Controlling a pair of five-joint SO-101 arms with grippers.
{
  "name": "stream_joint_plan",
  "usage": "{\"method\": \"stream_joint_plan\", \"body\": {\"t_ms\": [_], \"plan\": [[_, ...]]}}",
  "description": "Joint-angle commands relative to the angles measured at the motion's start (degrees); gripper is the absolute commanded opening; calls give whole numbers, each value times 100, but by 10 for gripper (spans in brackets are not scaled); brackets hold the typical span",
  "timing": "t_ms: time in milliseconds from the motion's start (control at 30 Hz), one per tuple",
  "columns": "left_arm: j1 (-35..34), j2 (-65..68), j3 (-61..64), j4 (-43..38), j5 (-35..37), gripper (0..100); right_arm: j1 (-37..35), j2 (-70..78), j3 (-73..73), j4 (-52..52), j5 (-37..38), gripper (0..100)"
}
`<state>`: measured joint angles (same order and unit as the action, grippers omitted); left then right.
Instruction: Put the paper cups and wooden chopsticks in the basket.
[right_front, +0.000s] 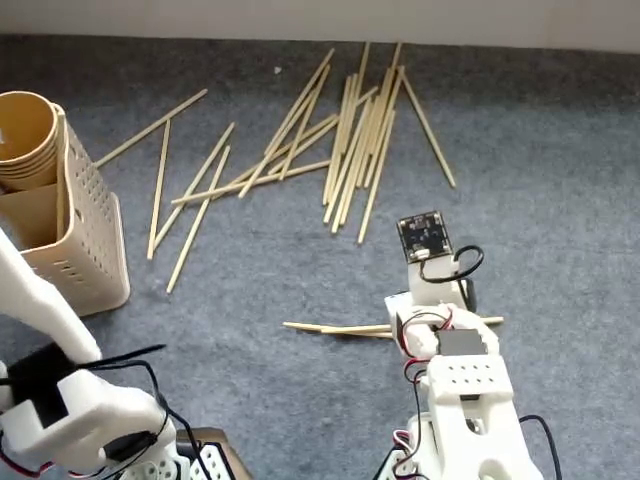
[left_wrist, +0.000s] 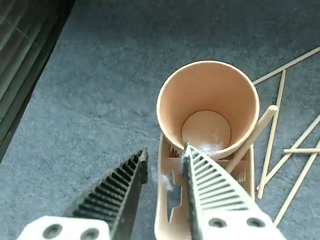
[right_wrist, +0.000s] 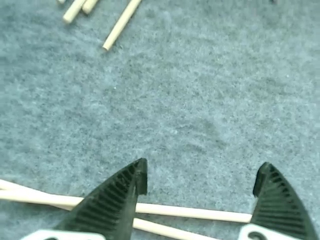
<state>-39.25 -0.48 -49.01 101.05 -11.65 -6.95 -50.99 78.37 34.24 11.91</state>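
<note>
We're on the chopsticks: the right tool (right_wrist: 202, 167), spread wide, straddles two sticks (right_wrist: 190, 213) well away from the basket (right_front: 95, 230), and next it should drop and pinch. The left tool (left_wrist: 165, 150) hangs released over the basket, its wrist view showing nested cups (left_wrist: 207, 107) inside. The high view adds the pile (right_front: 350, 140) beyond.

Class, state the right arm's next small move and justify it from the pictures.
Probably lower the right hand and close on the two chopsticks beneath it: it is open, they lie crosswise between its fingers on the carpet, outside the basket.
</note>
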Motion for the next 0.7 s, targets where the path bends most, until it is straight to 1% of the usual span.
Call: {"method": "stream_joint_plan", "body": {"t_ms": [0,100,167,233,333,433,533,633,667], "plan": [[31,-778,-207,18,932,153,-57,-92,-13,-119,62,322],[-180,-1481,-163,18,1609,154,-57,-92,-13,-119,62,322],[-198,-1982,127,26,1776,154,-57,-92,-13,-119,62,322],[-84,-2563,716,26,1785,154,-57,-92,-22,-119,62,322],[470,-3538,1991,18,1767,154,-57,-92,-40,-119,62,322],[1077,-4646,3574,-9,1767,154,-57,-92,-48,-101,44,322],[1499,-5877,5297,-624,1767,152,-40,-84,-75,-92,53,322],[1622,-7257,7090,-1415,1749,154,-31,-84,-215,-92,53,322],[1622,-7714,7582,-1741,1591,154,-31,-84,-338,-66,53,322]]}}
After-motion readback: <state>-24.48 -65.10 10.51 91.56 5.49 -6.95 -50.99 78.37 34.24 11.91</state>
